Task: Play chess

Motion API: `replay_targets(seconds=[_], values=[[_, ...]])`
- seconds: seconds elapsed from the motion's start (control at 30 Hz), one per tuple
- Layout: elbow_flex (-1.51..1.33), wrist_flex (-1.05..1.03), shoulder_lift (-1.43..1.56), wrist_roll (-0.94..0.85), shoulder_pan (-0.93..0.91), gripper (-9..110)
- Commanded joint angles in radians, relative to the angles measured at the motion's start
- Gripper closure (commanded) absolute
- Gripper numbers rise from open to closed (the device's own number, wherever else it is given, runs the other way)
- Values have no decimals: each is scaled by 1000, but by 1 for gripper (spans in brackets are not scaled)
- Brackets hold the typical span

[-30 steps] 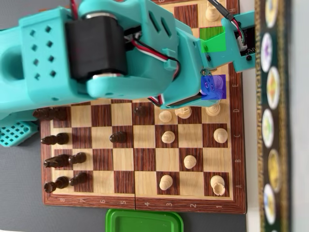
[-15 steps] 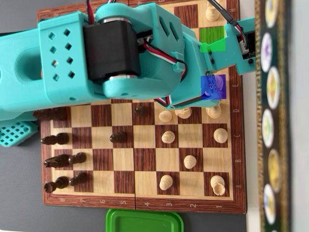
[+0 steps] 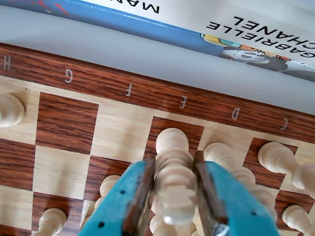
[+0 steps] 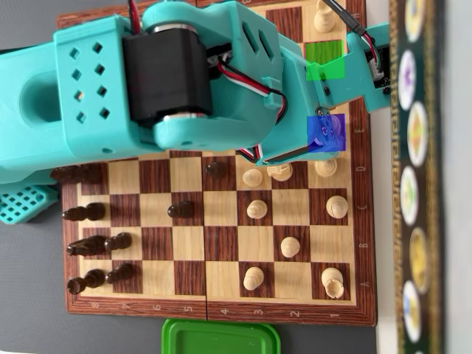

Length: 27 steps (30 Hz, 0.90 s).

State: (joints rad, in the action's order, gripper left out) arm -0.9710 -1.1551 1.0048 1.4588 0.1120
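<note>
While the gripper (image 3: 172, 196) is clamped on a tall white chess piece (image 3: 173, 172), its two fingers pressing the ribbed stem from either side, the piece stands on the back row of the board (image 3: 123, 88) at the square lettered E, seen in the wrist view. Another white piece (image 3: 224, 157) stands just beside it on the D side, close to the right finger (image 3: 209, 189), and a small pawn (image 3: 112, 184) sits just by the left finger. As I judge it, the main risk is that any sideways swing before the piece is lifted clear would knock that neighbour over. A loose hold on the rounded stem could also let it tilt or slip. From overhead, the arm (image 4: 169, 81) hides most of this corner.
</note>
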Motion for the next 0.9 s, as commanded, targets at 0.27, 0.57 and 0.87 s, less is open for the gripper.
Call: replay_targets(seconds=[0.27, 0.57, 0.87], values=[[44, 0, 14, -5, -8, 96], [38, -48, 37, -5, 3, 96], [34, -48, 89, -5, 6, 96]])
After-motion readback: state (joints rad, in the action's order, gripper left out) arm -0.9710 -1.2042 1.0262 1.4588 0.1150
